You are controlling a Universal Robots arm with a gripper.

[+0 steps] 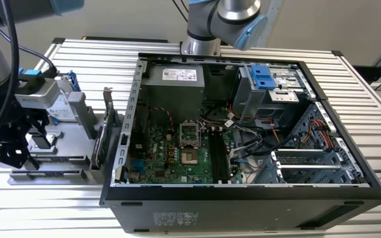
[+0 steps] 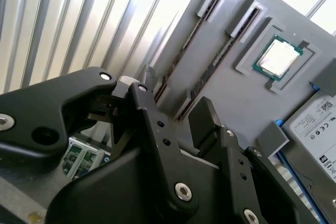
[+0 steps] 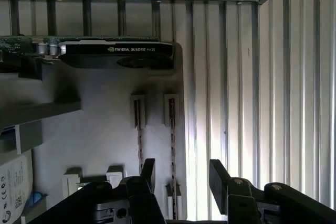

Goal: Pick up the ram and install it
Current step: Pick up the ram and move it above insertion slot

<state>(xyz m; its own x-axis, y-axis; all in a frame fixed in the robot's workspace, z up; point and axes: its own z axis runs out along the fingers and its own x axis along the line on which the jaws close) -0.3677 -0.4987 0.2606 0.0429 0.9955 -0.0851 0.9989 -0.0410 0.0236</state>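
Two ram sticks stand on edge in slotted holders of a grey parts tray (image 3: 94, 114). In both wrist views my gripper (image 3: 181, 182) (image 2: 176, 95) hangs open just above the tray. Its black fingers (image 3: 148, 174) straddle one ram (image 3: 172, 140) (image 2: 220, 59) without touching it. The other ram (image 3: 139, 142) (image 2: 186, 45) runs beside the finger on that side. In the exterior view my gripper (image 1: 15, 148) is over the tray (image 1: 65, 148) at the exterior view's left. The motherboard's black memory slots (image 1: 218, 153) lie in the open computer case (image 1: 243, 196).
On the tray stand a dark graphics card (image 3: 115, 53) (image 1: 107, 129), a square silver processor chip (image 2: 278, 59) and a drive with a white label (image 2: 315, 124). The ribbed metal table (image 1: 376, 153) carries tray and case. Cables and drive cages crowd the case's side at the exterior view's right.
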